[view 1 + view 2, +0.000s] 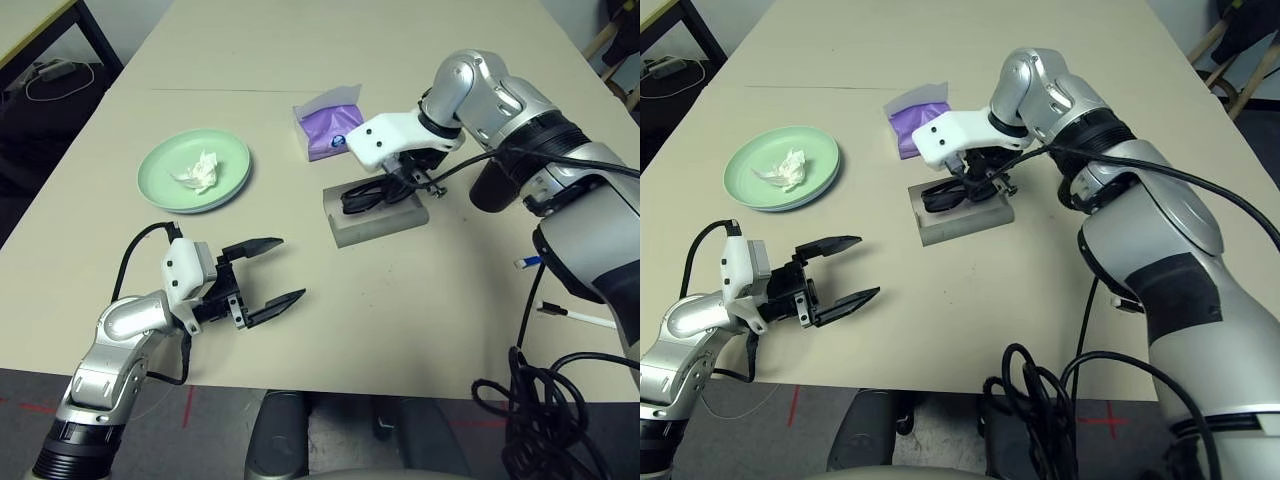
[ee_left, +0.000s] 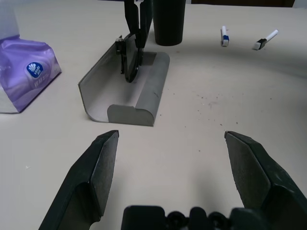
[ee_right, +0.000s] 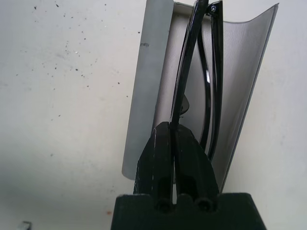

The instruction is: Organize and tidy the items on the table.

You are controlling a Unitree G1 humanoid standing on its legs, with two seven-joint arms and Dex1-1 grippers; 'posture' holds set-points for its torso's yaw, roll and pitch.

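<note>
Left eye view: table (image 1: pixel 300 60) part tidied, by the look of it. Crumpled tissue wad (image 1: pixel 198 172) noted lying on mint-green plate (image 1: pixel 232 158), well apart from the rest. Right gripper (image 1: pixel 408 182) seen clenched on black sunglasses (image 1: pixel 368 195), held over the open grey glasses case (image 1: pixel 385 220), frame partly down inside the trough. Right wrist view confirmed fingers (image 3: pixel 160 158) pinched tight on the frame, folded arms hanging along the case lining. Judged mid-step: sunglasses not yet let go, case lid still open. Purple tissue pack (image 1: pixel 330 125) lay just beyond the case, apparently unsorted. Left gripper (image 1: pixel 262 278) hovered spread wide and empty near the front edge, between plate and case, touching nothing. Left wrist view picked up black part of the right arm behind the case and two pens (image 2: pixel 224 36) loose on the top beyond it. Likely left: release sunglasses, shut case, gather pens, place tissue pack.
</note>
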